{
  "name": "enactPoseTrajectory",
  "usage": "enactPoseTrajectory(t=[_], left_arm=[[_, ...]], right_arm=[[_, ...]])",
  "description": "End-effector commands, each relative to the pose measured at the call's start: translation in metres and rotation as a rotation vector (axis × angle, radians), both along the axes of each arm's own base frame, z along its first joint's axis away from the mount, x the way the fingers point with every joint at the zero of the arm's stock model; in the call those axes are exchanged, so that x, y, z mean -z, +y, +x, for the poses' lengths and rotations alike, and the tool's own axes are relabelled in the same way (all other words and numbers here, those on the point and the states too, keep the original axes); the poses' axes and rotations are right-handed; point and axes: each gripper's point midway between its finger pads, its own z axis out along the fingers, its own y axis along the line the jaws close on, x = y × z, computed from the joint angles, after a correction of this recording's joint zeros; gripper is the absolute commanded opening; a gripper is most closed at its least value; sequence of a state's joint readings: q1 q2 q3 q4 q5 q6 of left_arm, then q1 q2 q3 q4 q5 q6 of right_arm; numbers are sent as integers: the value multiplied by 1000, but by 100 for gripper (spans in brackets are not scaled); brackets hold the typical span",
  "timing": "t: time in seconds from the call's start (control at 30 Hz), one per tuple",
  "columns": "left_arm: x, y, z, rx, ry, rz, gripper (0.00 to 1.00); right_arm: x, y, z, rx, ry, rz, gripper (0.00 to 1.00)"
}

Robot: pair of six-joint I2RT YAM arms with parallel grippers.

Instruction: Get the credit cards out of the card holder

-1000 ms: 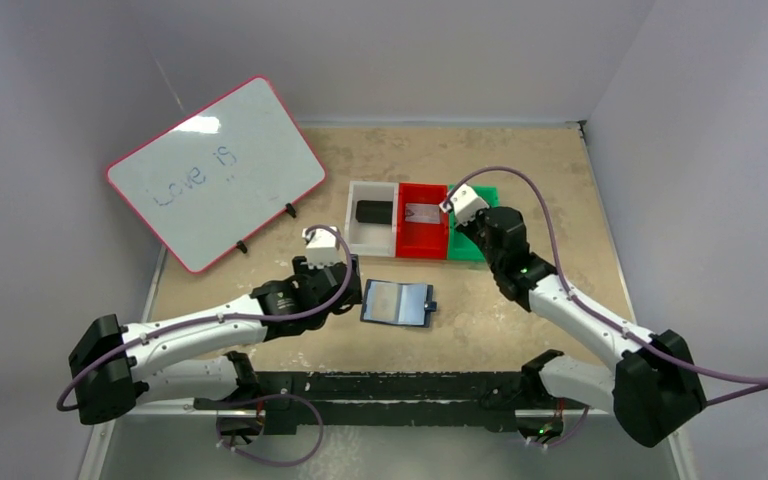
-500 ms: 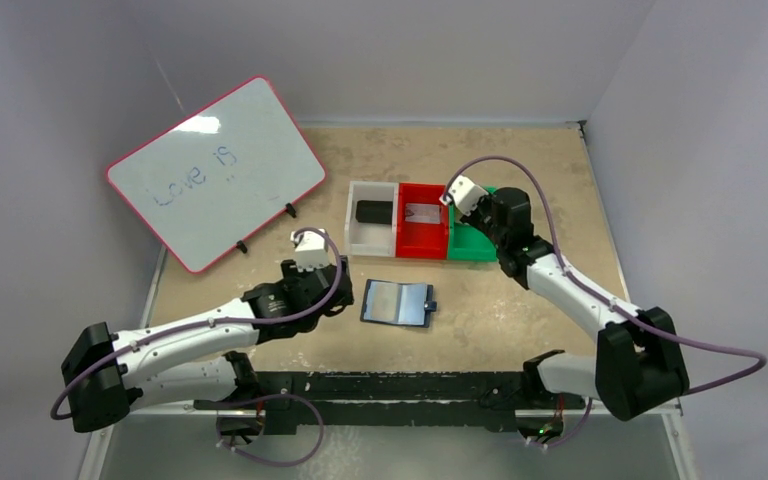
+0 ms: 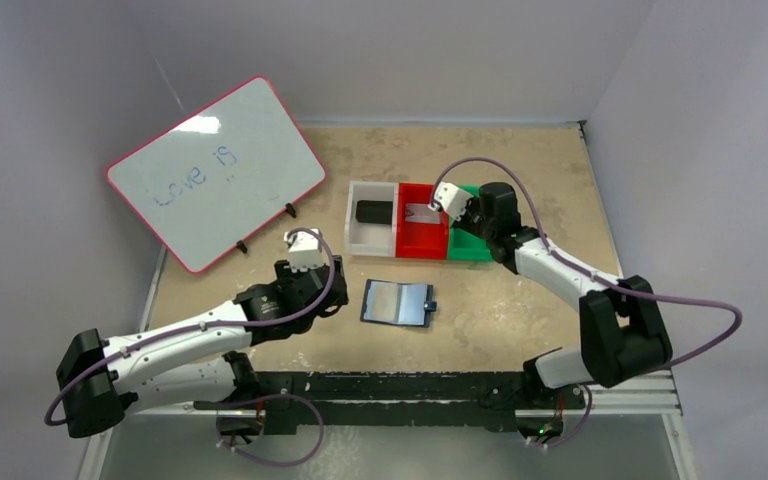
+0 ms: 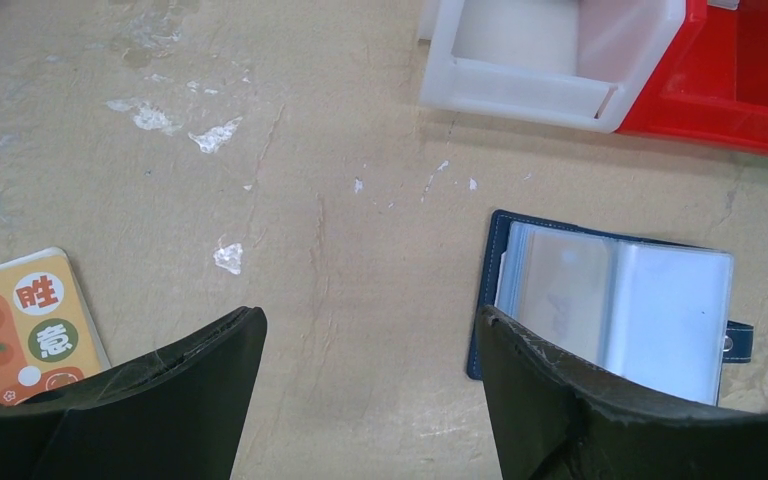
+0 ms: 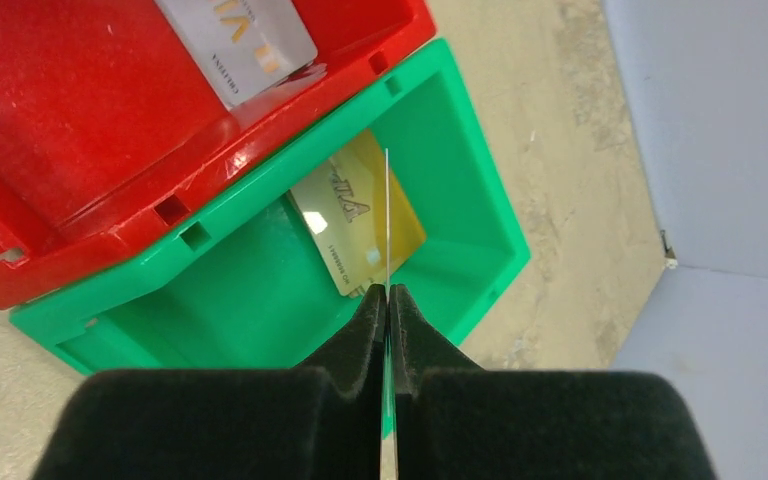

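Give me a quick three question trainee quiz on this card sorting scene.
1. True or false: the card holder lies open on the table.
2. Which bin holds the gold card? A white bin, B red bin, C green bin.
3. Fill in: the right claw is shut on a thin, edge-on ____.
Key: 1 true; 2 C; 3 credit card.

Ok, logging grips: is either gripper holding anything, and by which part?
The right gripper pinches a thin card, seen edge-on, by its near edge, over the green bin. The left gripper is open and holds nothing.
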State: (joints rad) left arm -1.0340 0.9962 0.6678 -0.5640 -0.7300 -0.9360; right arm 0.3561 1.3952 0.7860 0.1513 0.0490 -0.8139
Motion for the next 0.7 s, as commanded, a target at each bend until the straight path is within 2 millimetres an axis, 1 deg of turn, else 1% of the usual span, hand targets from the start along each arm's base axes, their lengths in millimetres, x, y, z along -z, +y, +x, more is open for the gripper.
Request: enactPoseTrajectory(t=[0.0,0.13,0.4,0.47,0.5,0.6,0.67], left_arm=[[-13,8,4,-37,-41,-20,77],[-16,13,2,-44,-52,-28,77],[-22,19,1,-53,-68,-39,77],[-23,20,1,-56,-70,-40,77],[-23,21,1,-56,-70,-40,77],[-24,22,1,-58,-73,-40,77],[-25,23,0,-60,-75,-40,77]], right_arm=[[-9,-1,17,-16,-21,-21,0],[-4,-5,26,-18,-14,-46,0],[14,-3,45,-63,38,-97,0],[26,-4,47,-70,61,-117,0],[20,-2,54,-72,45,-117,0],[27,-2,61,-79,63,-140,0],[30,0,62,-92,73,-143,3]])
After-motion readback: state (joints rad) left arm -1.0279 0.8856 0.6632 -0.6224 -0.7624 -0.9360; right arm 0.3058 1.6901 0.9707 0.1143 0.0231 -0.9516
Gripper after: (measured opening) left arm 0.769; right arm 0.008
